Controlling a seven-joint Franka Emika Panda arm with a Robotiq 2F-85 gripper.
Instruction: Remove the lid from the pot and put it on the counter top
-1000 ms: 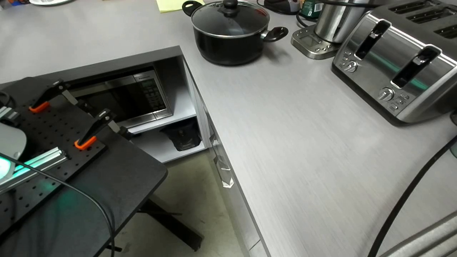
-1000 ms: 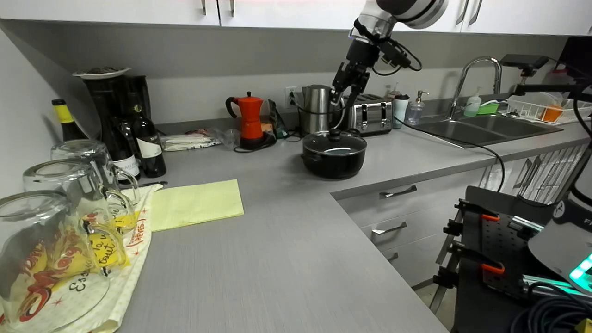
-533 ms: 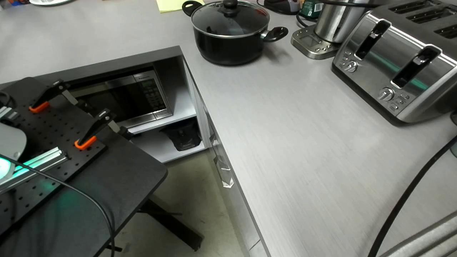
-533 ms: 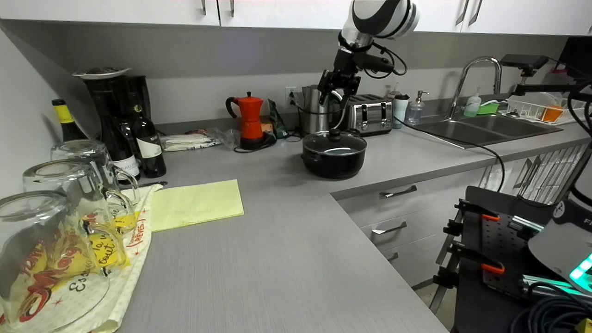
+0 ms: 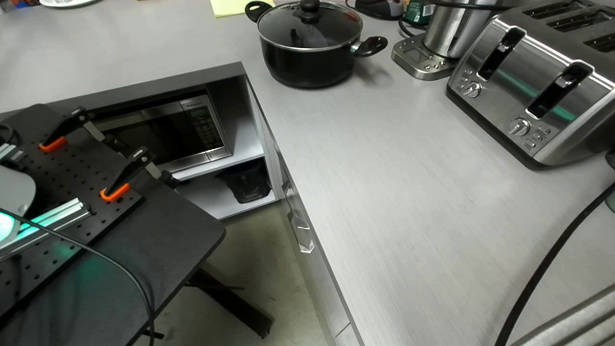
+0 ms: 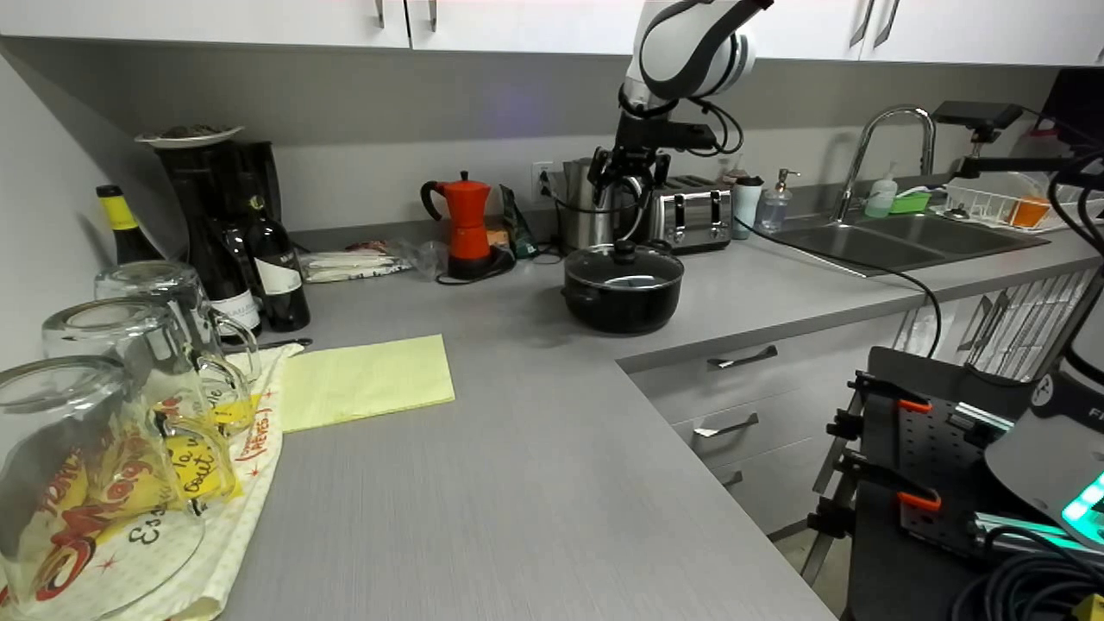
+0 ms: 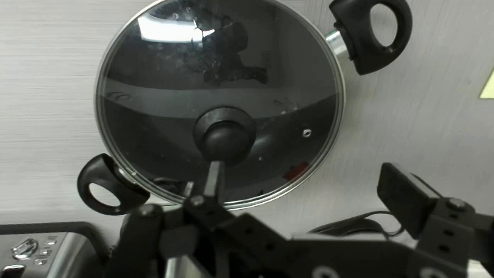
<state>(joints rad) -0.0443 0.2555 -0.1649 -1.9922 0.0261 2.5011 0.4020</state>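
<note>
Glass lid (image 7: 220, 98) sits on the pot (image 6: 623, 306) beneath the gripper (image 7: 300, 168), whose jaws stand wide apart with nothing between them. The knob (image 7: 225, 141), below the jaws, is untouched. Removal seems not yet begun: grasping, lifting and setting down on the counter (image 6: 483, 483) below all remain.

In an exterior view we see the table (image 5: 408, 192) brightly lit, a soft shadow beside the pot (image 5: 310, 66), and green reflections on the toaster (image 5: 521, 86). In the wrist view we catch hard white glare on the lid (image 7: 220, 96); the jaws, close to the lens, look slightly blurred.
</note>
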